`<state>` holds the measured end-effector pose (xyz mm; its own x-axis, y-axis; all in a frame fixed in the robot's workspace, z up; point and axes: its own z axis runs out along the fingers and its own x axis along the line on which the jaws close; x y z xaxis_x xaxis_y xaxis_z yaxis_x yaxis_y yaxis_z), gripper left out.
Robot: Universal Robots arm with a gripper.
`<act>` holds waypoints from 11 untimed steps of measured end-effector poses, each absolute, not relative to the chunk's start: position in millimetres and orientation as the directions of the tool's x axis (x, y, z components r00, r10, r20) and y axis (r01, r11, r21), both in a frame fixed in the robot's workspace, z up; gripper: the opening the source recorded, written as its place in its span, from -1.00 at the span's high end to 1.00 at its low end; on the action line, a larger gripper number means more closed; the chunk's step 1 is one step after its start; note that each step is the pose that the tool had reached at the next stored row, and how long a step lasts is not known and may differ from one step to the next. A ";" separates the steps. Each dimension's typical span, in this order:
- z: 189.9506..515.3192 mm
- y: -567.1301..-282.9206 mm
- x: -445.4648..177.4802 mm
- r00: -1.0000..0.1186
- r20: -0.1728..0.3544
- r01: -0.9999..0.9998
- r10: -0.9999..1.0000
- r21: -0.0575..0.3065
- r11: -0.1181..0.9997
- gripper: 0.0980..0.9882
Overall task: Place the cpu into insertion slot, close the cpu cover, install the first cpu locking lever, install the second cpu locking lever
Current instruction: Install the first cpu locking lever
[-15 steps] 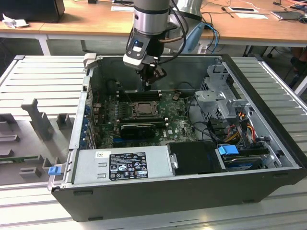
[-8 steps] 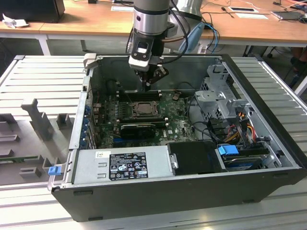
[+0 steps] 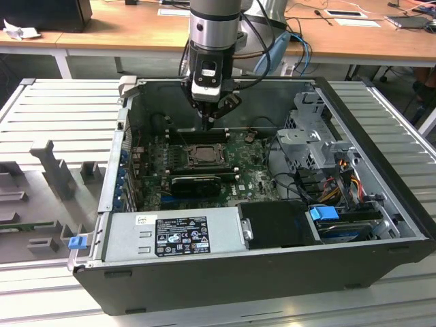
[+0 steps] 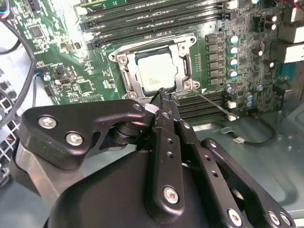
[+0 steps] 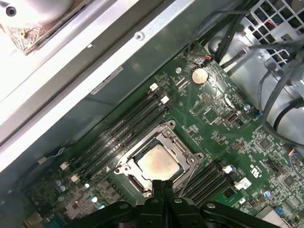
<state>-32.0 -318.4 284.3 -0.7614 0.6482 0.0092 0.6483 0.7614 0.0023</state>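
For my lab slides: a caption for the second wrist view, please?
Shut gripper at the edge of the cpu cover, which lies flat over the seated cpu.

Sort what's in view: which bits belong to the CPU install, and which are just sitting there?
Job:
- cpu, seated under the cover
- cpu cover, lying flat around it
- locking lever, thin rod angling out from the cover's corner
- gripper, fingers shut, at the cover's edge

Lying about:
- memory slots
- coin cell
- graphics card
- power supply
- drive cage
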 end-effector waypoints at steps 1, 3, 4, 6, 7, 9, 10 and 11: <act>284.3 -318.4 -32.0 -0.771 0.009 0.637 0.637 0.002 0.771 0.98; 284.3 -318.4 -32.4 -0.788 0.009 0.616 0.616 0.002 0.788 0.98; 284.3 -318.4 -32.5 -0.792 0.009 0.610 0.610 0.002 0.792 0.98; 284.2 -318.4 -32.6 -0.817 0.009 0.577 0.577 0.002 0.817 0.98; 284.1 -318.4 -32.7 -0.831 0.009 0.556 0.556 0.002 0.831 0.98; 283.9 -318.4 -32.7 -0.858 0.009 0.513 0.513 0.002 0.858 0.98; 283.7 -318.4 -32.7 -0.874 0.009 0.485 0.485 0.002 0.874 0.98; 283.5 -318.4 -32.7 -0.889 0.009 0.457 0.457 0.002 0.889 0.98</act>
